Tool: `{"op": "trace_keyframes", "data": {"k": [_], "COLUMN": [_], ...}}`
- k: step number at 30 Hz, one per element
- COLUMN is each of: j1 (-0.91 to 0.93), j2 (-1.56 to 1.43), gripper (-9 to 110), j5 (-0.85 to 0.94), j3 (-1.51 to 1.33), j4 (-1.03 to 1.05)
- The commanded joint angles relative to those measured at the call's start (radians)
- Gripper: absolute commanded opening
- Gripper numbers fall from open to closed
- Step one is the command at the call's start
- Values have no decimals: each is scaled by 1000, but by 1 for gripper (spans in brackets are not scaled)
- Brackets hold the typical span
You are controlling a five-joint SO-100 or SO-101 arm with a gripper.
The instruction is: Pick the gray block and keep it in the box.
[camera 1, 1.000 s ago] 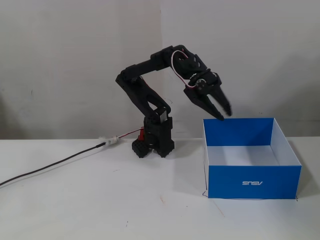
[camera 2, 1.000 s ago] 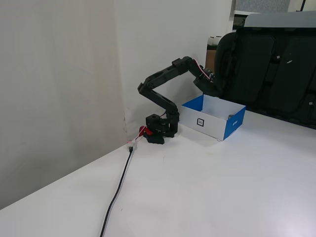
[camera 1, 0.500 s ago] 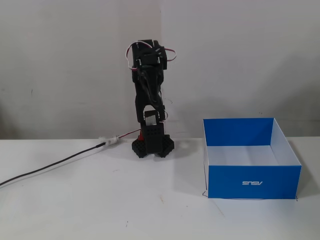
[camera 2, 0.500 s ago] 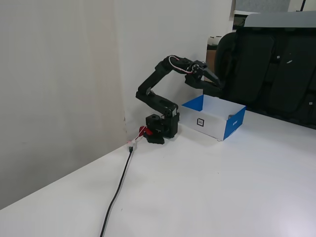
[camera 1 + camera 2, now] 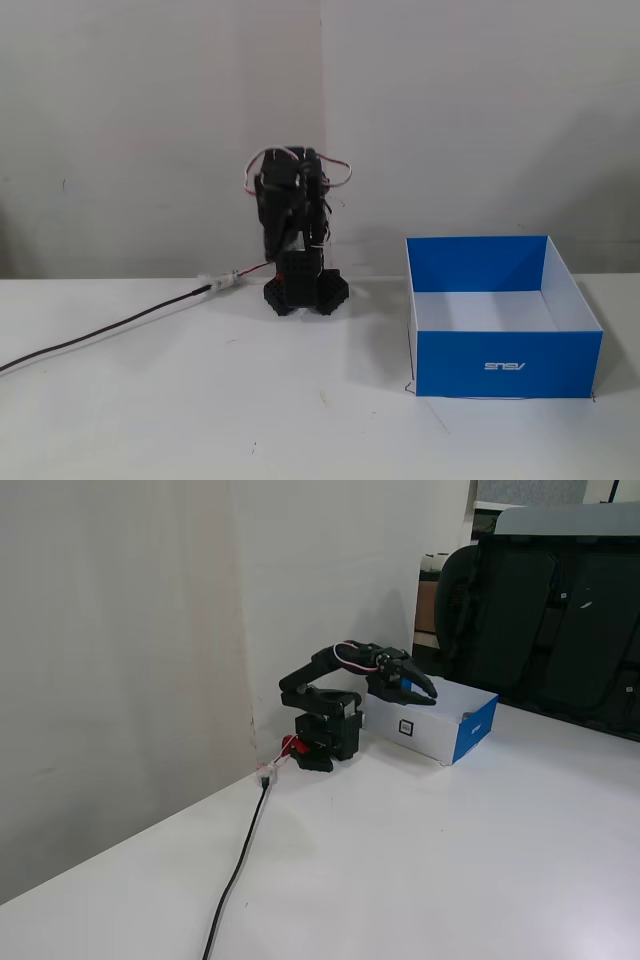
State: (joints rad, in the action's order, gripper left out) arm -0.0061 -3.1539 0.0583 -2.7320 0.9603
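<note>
- I see the black two-finger gripper point(image 5: 420, 695) folded in close over the arm's black base point(image 5: 325, 742) in a fixed view, its fingertips pointing towards the box and slightly down
- From that side the fingers point(image 5: 425, 688) look drawn near each other, but I cannot tell for sure whether they are fully closed or holding anything; in a fixed view from the front the gripper is lost against the dark arm point(image 5: 292, 215)
- The large rectangular blue cardboard box point(image 5: 508, 363) with a white inner floor sits on the white table point(image 5: 200, 420), beside the gripper on the right in that front view, apart from the base
- In a fixed view from the side the box point(image 5: 478, 730) lies just beyond and below the fingertips, and I cannot tell whether they overlap its near edge
- A white logo reads upside down on the box's front wall, and a small square label shows on its white side
- I cannot find the small gray block in either fixed view; the visible part of the box floor shows nothing
- A black cable point(image 5: 236, 870) runs from the base across the table, away from the gripper
</note>
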Motion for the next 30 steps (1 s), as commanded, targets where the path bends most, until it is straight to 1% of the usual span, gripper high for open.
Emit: {"op": "trace_keyframes", "data": {"k": [1, 3, 9, 11, 16, 19, 25, 30], "j1": [-3, -14, -48, -31, -28, -67, -64, -64], "j2": [-233, -270, -272, -273, -273, -273, -273, -273], "gripper": [0, 0, 0, 0, 0, 0, 1, 0], "j5": [6, 6, -3, 2, -9, -11, -9, -9], "j3": [-169, -221, -285, -342, -345, -316, -314, -314], "j4": [-28, 8, 28, -5, 20, 121, 126, 126]}}
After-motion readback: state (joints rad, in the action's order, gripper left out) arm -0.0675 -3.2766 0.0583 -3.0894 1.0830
